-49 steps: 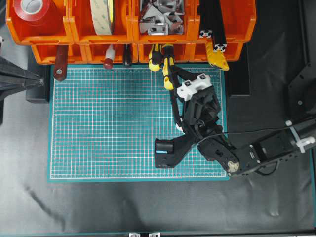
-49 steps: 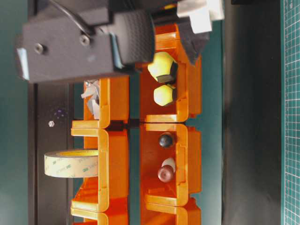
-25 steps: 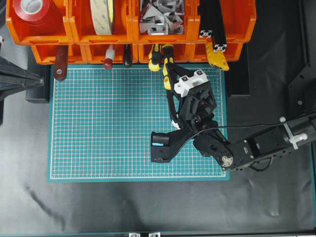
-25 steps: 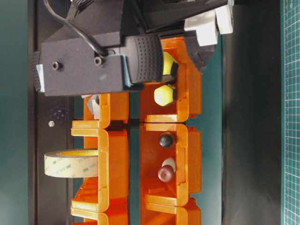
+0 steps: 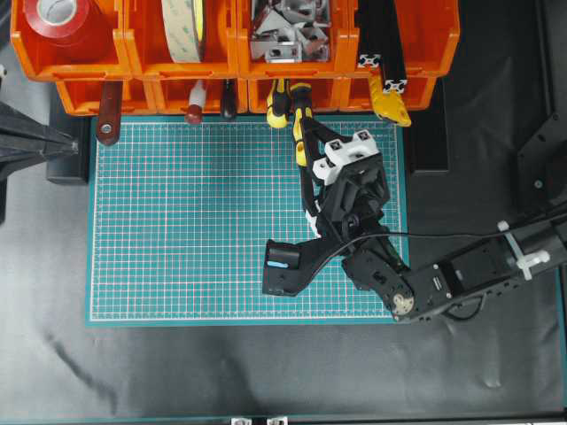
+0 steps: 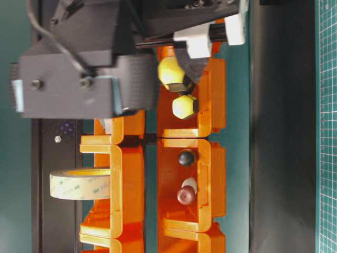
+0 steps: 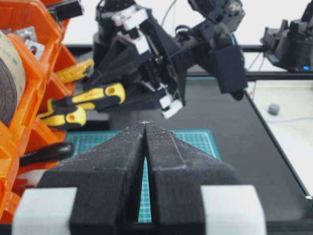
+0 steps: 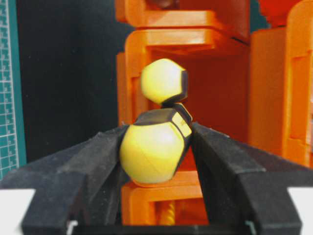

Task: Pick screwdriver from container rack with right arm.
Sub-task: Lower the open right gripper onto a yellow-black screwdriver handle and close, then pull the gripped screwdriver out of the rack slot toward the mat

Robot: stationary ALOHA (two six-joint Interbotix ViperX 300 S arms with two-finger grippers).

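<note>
The right gripper (image 8: pixel 154 147) is closed on the yellow handle of the screwdriver (image 8: pixel 152 151), which is clamped between both fingers. The screwdriver is still lodged in the orange container rack (image 5: pixel 337 88), beside a smaller yellow-handled tool (image 8: pixel 164 82).

You're looking at a workshop or robotics lab bench: a green gridded cutting mat (image 5: pixel 195 221) on a black tabletop (image 5: pixel 266 372), backed by the container rack (image 5: pixel 133 66) of orange bins stocked with tape rolls (image 5: pixel 55 18), metal brackets (image 5: pixel 288 31) and hand tools (handles poking out toward the mat), with black robot arms mounted around it.
</note>
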